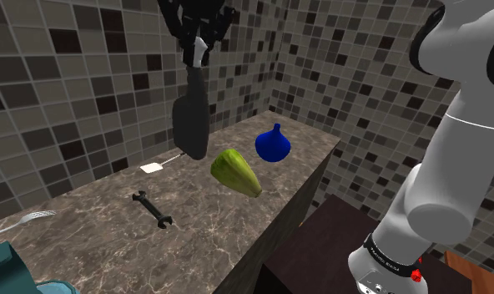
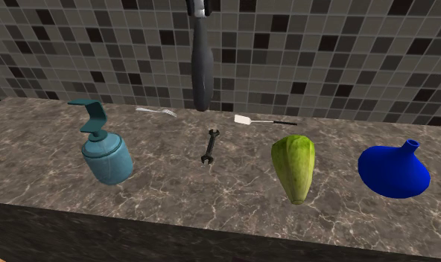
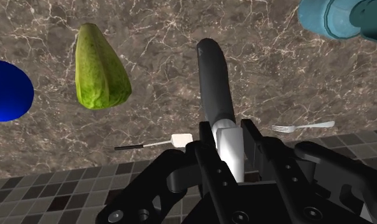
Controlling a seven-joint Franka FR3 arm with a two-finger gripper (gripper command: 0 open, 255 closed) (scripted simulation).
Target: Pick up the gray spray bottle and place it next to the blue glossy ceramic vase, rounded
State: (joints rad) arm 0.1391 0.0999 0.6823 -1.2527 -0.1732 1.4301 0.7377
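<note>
Where the gray spray bottle (image 1: 191, 117) was: in the air above the marble counter (image 1: 212, 230), well apart from the blue vase (image 1: 273, 144) and not touching the surface.
Long axis: close to upright.
Pointing: the pale head was up, inside the gripper, and the dark rounded base was down toward the counter.
Gripper (image 1: 199, 48): its fingers were clamped on the bottle's head.
Near the vase: a green gourd (image 1: 237, 171) lay on the counter, on the side facing the bottle.

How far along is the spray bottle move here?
Done: the gripper clasps the gray spray bottle, which appears lifted off the countertop. In hand: the carry, well short of the goal. Left: bring it past the green vegetable to the blue vase and set it down beside it.
</note>
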